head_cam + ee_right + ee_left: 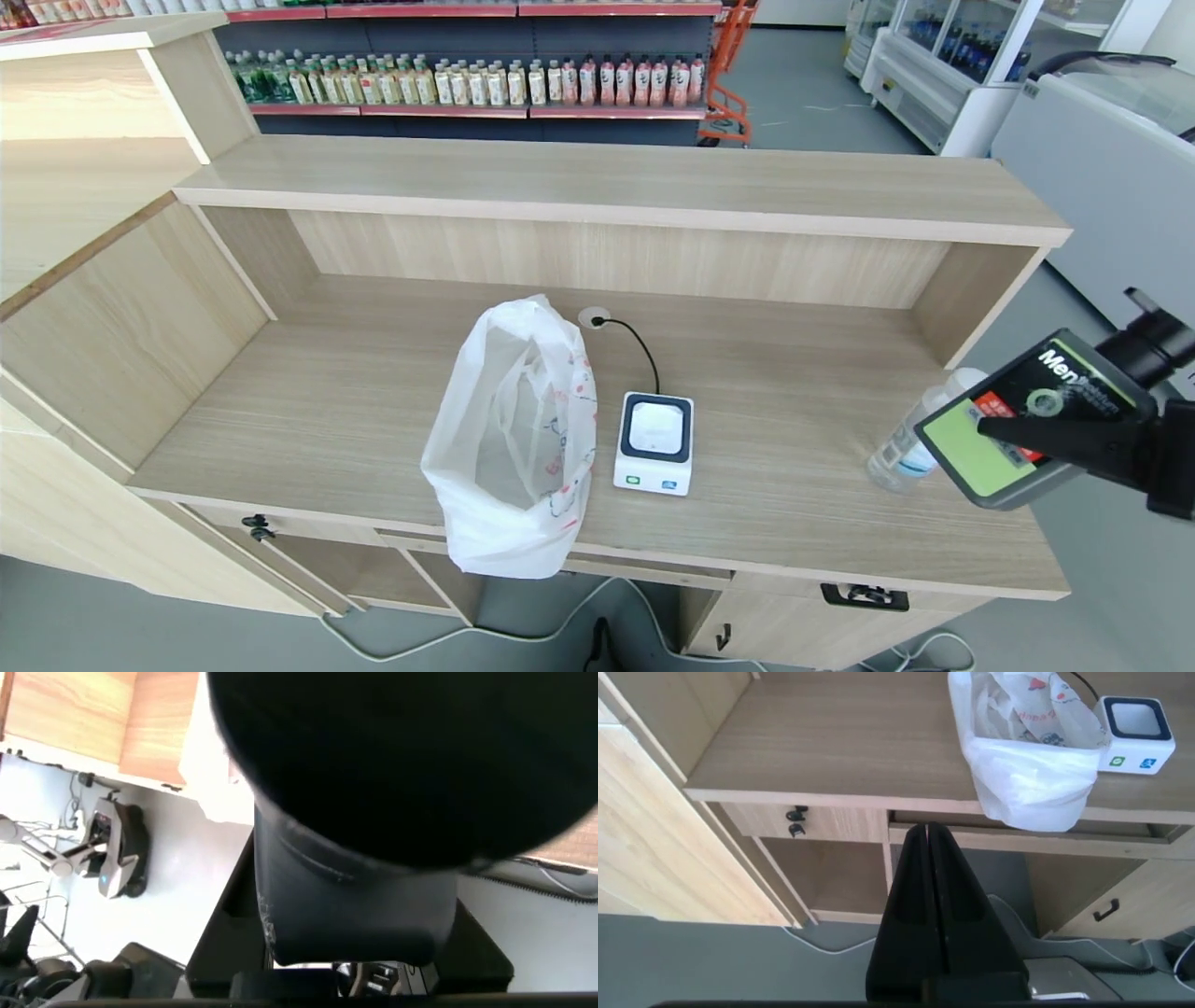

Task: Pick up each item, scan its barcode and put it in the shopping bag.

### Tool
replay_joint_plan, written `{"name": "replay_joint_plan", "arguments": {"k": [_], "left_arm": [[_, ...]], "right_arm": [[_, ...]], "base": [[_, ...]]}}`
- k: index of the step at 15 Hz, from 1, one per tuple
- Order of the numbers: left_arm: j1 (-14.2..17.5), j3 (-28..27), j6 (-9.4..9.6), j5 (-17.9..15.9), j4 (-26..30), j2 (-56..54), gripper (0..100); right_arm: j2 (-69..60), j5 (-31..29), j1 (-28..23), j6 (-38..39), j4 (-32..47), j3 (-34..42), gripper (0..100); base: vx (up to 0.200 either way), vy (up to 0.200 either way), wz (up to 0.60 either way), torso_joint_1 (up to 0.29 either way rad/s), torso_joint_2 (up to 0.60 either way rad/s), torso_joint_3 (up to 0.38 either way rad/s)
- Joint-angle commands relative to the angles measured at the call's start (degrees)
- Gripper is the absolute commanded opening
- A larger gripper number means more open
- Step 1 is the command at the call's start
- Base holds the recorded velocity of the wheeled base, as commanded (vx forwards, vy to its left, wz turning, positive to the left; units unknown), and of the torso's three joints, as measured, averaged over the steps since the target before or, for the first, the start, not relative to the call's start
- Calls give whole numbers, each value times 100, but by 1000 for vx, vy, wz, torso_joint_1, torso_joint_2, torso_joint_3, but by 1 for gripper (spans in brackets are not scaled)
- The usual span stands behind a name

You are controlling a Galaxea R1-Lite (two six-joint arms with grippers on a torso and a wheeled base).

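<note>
A white plastic shopping bag (512, 439) stands open at the middle of the wooden counter (794, 467). Just to its right sits the white barcode scanner (654, 441) with a dark-framed window facing up. My right gripper (1018, 431) is shut on a black and green pack (980, 462), held in the air off the counter's right end. That pack (374, 784) looms dark and close in the right wrist view. A clear bottle (901, 453) stands on the counter partly behind it. My left gripper (927, 859) is shut on nothing, high in front of the counter, short of the bag (1027, 765) and scanner (1134, 733).
A raised back shelf (616, 187) and side walls enclose the counter. A black cable (639, 345) runs from the scanner to a hole at the back. Drawers with locks (796, 821) sit under the front edge. Open counter lies left of the bag.
</note>
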Motion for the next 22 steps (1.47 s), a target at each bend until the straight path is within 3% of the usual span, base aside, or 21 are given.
{"name": "replay_joint_plan", "arguments": {"k": [1,4,6,13,22], "left_arm": [[1,1,1,1,0,-2,0],[1,1,19,1,-9,-2,0],[1,1,19,1,-9,-2,0],[1,1,19,1,-9,-2,0],[1,1,10,1,-9,-2,0]], "right_arm": [[925,-16,-384,-146,-183,-269,0],[1856,-183,-401,-199,-895,-516,0],[2454,-130,-322,-199,-1511,-533,0],[3781,107,-278,-577,-2416,-603,0],[4396,168,-32,-823,-2442,-1008,0]], "base": [[0,200,0,2,7,2],[0,200,0,7,4,1],[0,0,0,0,0,0],[0,0,0,0,0,0],[0,0,0,0,0,0]]}}
